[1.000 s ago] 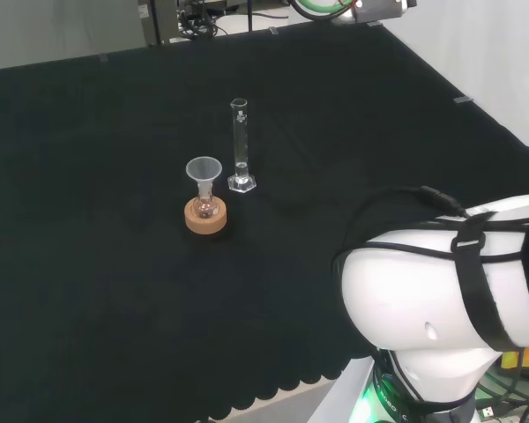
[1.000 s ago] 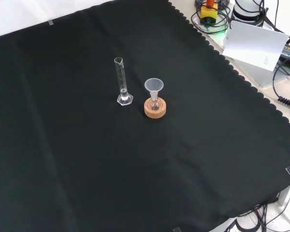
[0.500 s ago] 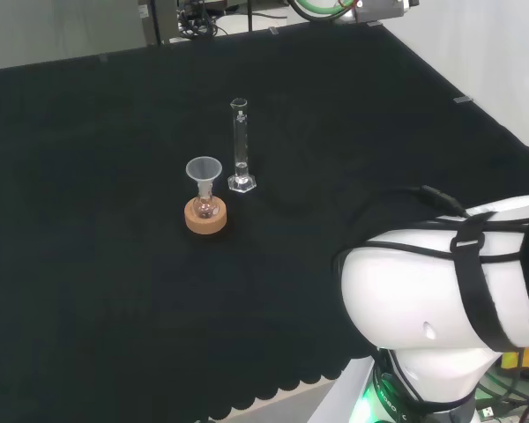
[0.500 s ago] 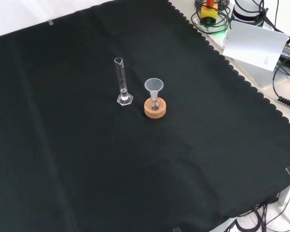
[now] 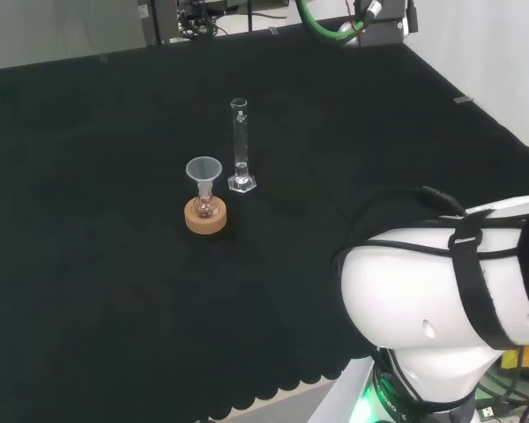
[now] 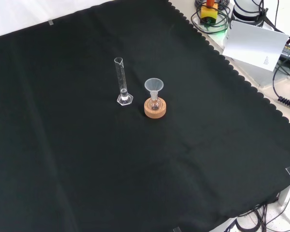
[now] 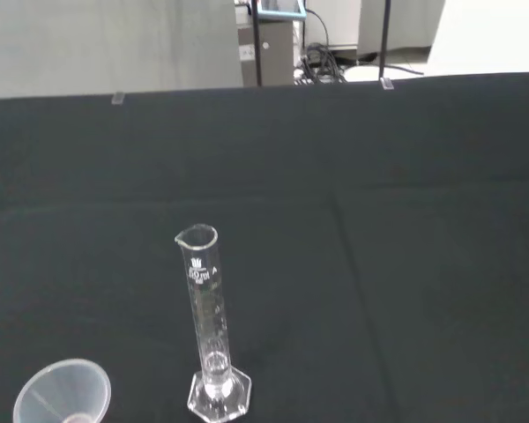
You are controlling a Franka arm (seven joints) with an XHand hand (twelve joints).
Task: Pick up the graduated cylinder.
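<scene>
A clear glass graduated cylinder (image 5: 240,146) (image 6: 121,82) (image 7: 208,328) stands upright on its six-sided foot near the middle of the black cloth. Nothing touches it. Beside it a small flask with a clear funnel (image 5: 204,171) (image 6: 154,87) (image 7: 62,393) in its neck sits on a cork ring stand (image 5: 205,217) (image 6: 154,108). In the head view the flask is to the left of and nearer than the cylinder; in the front view it is to the cylinder's right.
The arm's white links (image 5: 450,304) take up the head view's lower right. The cloth's scalloped edge (image 6: 232,72) runs past cables and a white box (image 6: 255,46) at the front view's right.
The cylinder and the flask have stayed put. In the head view the arm's white link has shifted very slightly.
</scene>
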